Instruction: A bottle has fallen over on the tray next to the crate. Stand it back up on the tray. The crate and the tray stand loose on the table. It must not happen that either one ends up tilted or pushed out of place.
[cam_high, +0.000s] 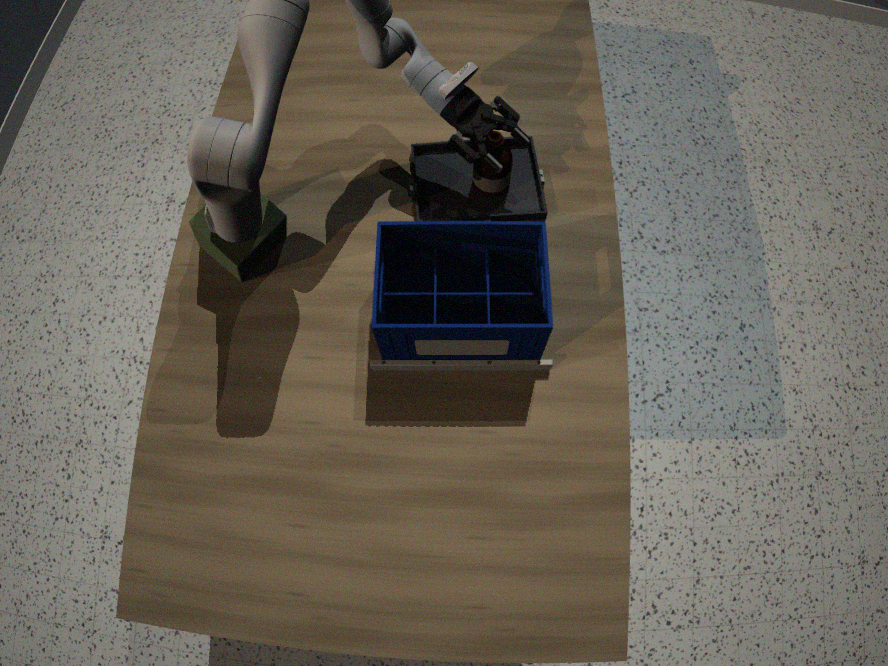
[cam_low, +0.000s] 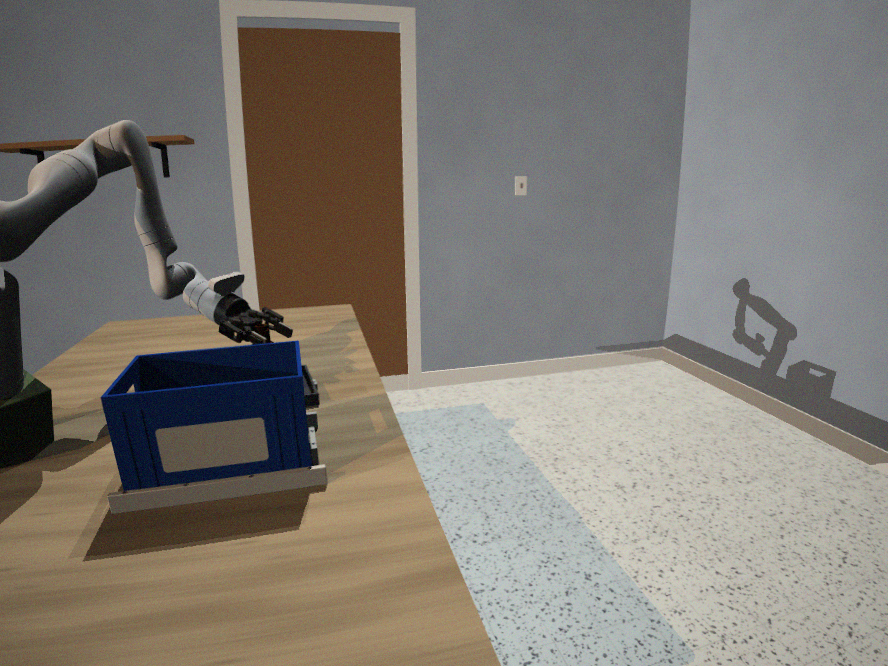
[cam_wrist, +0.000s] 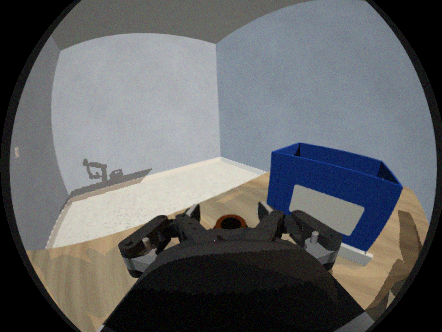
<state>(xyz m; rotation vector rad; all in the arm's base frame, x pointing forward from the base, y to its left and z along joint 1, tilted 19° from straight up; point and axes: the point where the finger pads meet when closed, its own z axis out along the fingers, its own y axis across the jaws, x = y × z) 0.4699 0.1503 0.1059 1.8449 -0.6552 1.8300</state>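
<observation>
A brown bottle (cam_high: 498, 158) with a pale label band stands upright on the black tray (cam_high: 479, 180), toward its right half. My gripper (cam_high: 493, 130) is open, its fingers spread on either side of the bottle's neck and apart from it. In the wrist view the bottle's brown mouth (cam_wrist: 230, 221) shows between the spread fingers. In the exterior view the gripper (cam_low: 259, 330) hovers just behind the crate's far rim; the bottle and tray are mostly hidden there.
A blue crate (cam_high: 462, 286) with several empty compartments stands directly in front of the tray, on a pale board (cam_high: 460, 364). The arm's green base (cam_high: 240, 243) is on the table's left. The table edge lies a little right of the tray.
</observation>
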